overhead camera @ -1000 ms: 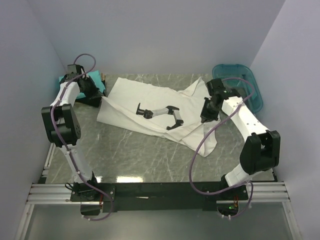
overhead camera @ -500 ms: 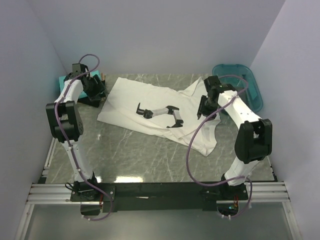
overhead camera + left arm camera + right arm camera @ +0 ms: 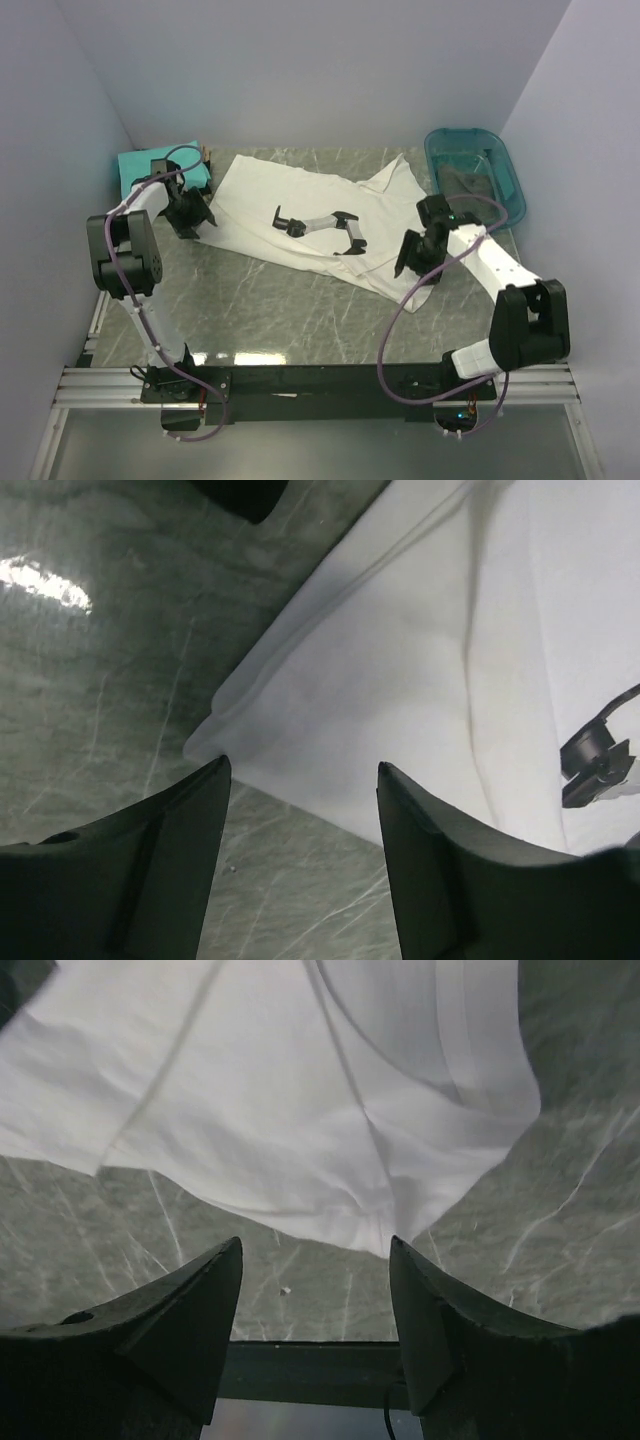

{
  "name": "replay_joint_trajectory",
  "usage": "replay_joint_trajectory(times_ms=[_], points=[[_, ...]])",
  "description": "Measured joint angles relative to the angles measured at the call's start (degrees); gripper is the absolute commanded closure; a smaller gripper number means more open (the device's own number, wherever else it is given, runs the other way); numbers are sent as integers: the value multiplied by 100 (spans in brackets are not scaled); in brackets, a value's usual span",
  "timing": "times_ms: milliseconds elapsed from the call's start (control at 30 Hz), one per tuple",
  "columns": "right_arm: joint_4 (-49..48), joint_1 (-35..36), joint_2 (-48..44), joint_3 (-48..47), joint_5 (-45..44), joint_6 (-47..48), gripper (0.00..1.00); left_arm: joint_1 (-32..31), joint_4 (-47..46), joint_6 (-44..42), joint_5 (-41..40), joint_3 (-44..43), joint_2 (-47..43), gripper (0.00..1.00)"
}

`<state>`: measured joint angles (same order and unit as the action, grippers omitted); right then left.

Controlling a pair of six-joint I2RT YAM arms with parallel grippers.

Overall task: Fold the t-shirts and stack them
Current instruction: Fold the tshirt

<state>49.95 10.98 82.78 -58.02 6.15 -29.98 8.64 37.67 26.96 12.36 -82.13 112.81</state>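
white t-shirt (image 3: 262, 192) edges on table (image 3: 280, 312) — left gripper (image 3: 300, 772), right gripper (image 3: 315, 1247) spread above

- Grey-green marbled flat tabletop (image 3: 290, 310).
- White short-sleeved cloth t-shirt with black-grey robot-arm print (image 3: 262, 195), spread across far middle, right end rumpled.
- Teal cloth shirt (image 3: 150, 163), far-left corner, probably folded.
- Translucent teal plastic tub (image 3: 515, 190), far-right corner.

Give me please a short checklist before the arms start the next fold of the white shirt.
1. The left gripper is open: ok.
2. The right gripper is open: ok.
3. The white shirt is free of both grippers: ok.
4. The white shirt lies flat: not ok, its right side is rumpled.
5. The teal shirt is apart from the white shirt: ok.
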Motion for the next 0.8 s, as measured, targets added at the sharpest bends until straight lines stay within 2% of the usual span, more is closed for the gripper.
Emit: replay_joint_trajectory(times_ms=[200,600,700,800], points=[[-190,0,-514,949,251,-286,33,20,-55,-37,-162,245,-175,37],[-570,0,-710,1604,356,-557,36,39,-157,-61,-420,546,-177,41],[-643,0,-688,1620,354,-601,38,39,-199,-63,-420,562,-177,44],[-752,0,-645,1620,343,-623,42,39,-258,-79,-424,562,-173,53]])
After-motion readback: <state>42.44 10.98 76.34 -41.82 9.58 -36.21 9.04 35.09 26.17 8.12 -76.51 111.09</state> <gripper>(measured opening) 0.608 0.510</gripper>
